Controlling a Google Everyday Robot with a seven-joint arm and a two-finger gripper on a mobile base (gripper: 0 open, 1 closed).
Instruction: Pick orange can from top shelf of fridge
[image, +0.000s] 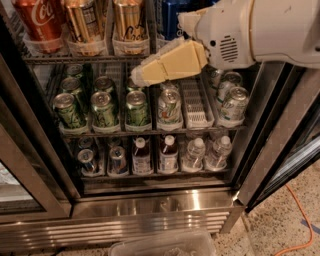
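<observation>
Orange can stands upright in its own clear lane tray at the front of the top shelf, third from the left, touching nothing but the tray. A gold can stands just beside it on the left and blue cans on the right. The gripper hangs just below that shelf's edge, lower right of the can, with its tip pointing left. Its jaws are wide apart. The step in hand is judged to be the approach. A sound approach would lift the tip above the wire edge, centre it on the can's body and enter straight along the lane, so that neither neighbour is nudged. A tilted pull would risk catching the tray lip. Nearest, a clear tub lies on the floor, its contents unreadable. Inside the fridge, the bottom rack holds small cans at left and bottles to the right. The middle rack holds green cans in lanes, with one white tray bare. Farthest, the top shelf also holds a red can at far left.
</observation>
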